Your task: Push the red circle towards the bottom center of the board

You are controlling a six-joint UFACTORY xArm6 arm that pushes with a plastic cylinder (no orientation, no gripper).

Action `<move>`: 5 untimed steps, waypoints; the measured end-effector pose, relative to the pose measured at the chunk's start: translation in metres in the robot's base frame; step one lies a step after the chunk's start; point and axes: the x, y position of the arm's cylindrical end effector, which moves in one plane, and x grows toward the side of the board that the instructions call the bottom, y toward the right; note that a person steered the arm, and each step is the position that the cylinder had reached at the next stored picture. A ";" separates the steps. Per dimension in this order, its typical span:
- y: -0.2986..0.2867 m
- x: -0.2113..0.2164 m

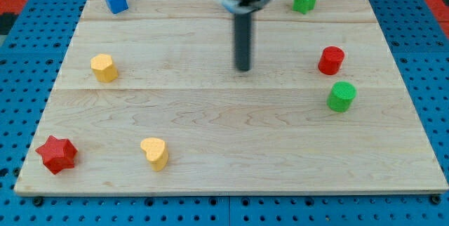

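The red circle [331, 60] stands on the wooden board [231, 135] at the view's right, a little above the middle height. A green circle [342, 96] sits just below it, slightly to its right. My tip [243, 69] rests on the board near the centre top, well to the left of the red circle and apart from every block. The dark rod rises from it to the view's top edge.
A green star [304, 0] is at the top right. A blue cube [116, 1] is at the top left. A yellow block [104, 67] is at the left. A red star [57, 154] is at the bottom left, with a yellow heart [155, 153] to its right.
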 end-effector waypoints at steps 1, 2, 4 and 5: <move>0.110 -0.029; 0.145 0.005; -0.014 0.032; -0.035 0.084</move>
